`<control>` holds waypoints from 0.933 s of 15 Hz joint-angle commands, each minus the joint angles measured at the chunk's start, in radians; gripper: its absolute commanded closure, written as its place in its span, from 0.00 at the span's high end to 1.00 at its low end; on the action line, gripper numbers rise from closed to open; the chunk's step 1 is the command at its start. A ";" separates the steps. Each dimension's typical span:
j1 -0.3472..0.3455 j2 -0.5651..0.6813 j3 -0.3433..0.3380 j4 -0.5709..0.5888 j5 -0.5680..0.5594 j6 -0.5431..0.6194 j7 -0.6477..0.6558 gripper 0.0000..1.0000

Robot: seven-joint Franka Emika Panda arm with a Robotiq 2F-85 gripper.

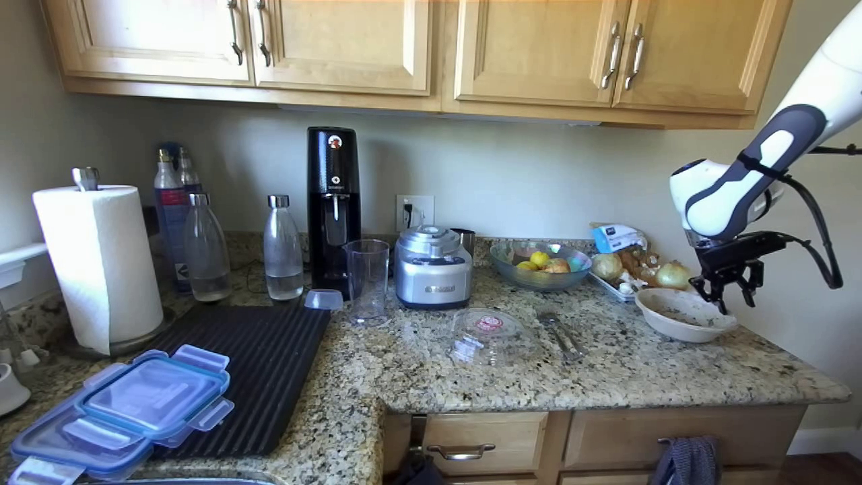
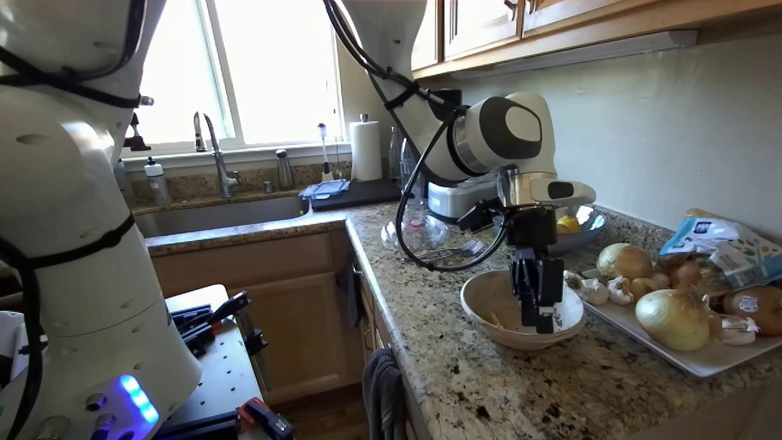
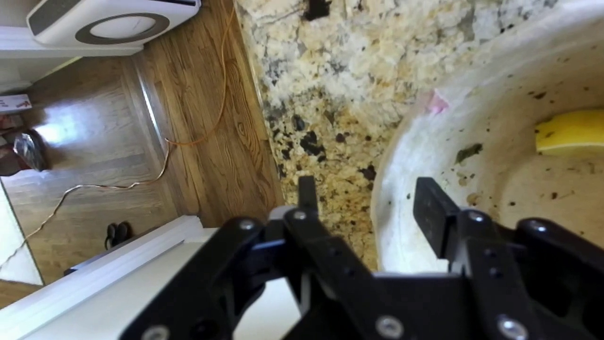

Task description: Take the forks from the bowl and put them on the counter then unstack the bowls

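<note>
Pincer (image 3: 368,191) — jaws parted | bowls (image 3: 500,111) — rim between, in wrist view

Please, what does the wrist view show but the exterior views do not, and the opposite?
Only the wrist view: an orange cord across the wooden floor.
Only the exterior views: the forks on the granite counter, the paper towel roll and the food processor.
Shared: the gripper, the off-white bowl and the granite counter.

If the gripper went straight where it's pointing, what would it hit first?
Probably the bowl: in the wrist view, the open gripper has one finger over the bowl's inside, one outside the rim. Depth is unclear.
</note>
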 commanded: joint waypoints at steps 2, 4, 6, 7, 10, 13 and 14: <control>-0.058 -0.004 0.032 0.000 0.102 -0.012 -0.051 0.38; -0.082 0.002 0.044 0.009 0.167 -0.016 -0.090 0.23; -0.098 0.004 0.049 0.015 0.221 -0.016 -0.121 0.08; -0.107 0.005 0.052 0.018 0.243 -0.018 -0.135 0.05; -0.120 0.007 0.055 0.023 0.288 -0.021 -0.164 0.31; -0.129 -0.009 0.054 0.008 0.314 -0.004 -0.183 0.43; -0.137 -0.019 0.056 -0.001 0.325 0.009 -0.197 0.50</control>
